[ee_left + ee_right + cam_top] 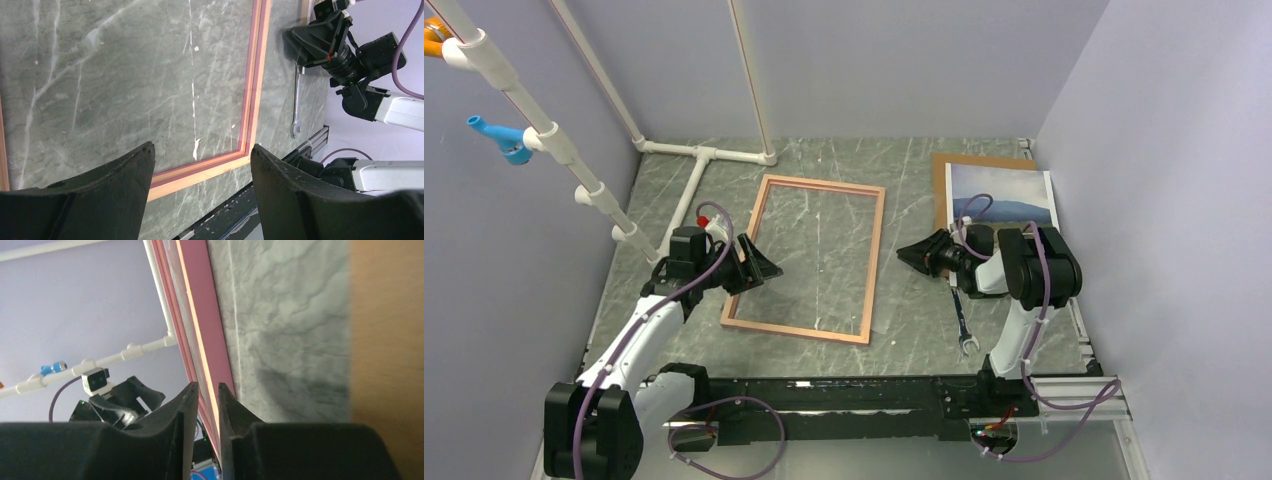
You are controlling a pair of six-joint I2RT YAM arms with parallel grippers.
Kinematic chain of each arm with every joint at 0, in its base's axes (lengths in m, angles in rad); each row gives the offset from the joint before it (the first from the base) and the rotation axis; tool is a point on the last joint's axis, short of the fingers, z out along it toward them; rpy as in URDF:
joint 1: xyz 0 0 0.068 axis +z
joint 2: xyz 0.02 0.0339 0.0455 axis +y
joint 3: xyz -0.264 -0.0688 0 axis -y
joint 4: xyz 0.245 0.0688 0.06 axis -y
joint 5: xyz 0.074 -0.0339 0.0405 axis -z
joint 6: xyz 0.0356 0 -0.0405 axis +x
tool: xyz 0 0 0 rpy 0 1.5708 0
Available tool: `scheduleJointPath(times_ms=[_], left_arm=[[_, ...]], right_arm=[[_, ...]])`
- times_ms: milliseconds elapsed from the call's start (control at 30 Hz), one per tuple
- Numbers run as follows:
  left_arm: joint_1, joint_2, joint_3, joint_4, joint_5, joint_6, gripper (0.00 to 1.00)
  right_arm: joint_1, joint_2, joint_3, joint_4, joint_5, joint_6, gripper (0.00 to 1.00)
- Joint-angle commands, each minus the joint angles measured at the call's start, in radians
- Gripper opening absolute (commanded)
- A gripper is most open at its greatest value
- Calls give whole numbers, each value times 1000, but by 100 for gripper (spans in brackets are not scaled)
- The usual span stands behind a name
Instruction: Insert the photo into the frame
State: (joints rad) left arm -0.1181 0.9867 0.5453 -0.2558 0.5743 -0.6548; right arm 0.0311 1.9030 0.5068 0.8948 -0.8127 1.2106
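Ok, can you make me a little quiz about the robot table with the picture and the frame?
1. True or false: the landscape paper photo lies inside the thin pinkish wooden frame.
2. Which tool lies nearby: A spoon, B silver metal wrench, C scissors?
3. What does the photo lie on?
Key: 1 false, it lies outside the frame; 2 B; 3 the flat brown backing board.

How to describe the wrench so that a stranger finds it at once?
On the marble table, near right side, between the frame and the right arm, lies the wrench, open end toward the near edge. It is the only slim metal tool; its neighbours are broad and flat.
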Motion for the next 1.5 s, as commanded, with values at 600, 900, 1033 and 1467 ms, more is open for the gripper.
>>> scheduleJointPath(times_ms=[600,900,1033,1467], left_arm=[[8,191,291,-305,-495,214,70],[-17,459,362,-348,-640,259,70],[-44,538,365,-326,-604,259,68],[-211,593,308,-292,-554,196,9]], right_arm=[[29,-561,432,-1060,261,-387,0],[7,-655,702,-1334,235,-419,0],[-5,-661,744,-1363,199,-407,0],[-27,-677,742,-1363,153,-404,0]])
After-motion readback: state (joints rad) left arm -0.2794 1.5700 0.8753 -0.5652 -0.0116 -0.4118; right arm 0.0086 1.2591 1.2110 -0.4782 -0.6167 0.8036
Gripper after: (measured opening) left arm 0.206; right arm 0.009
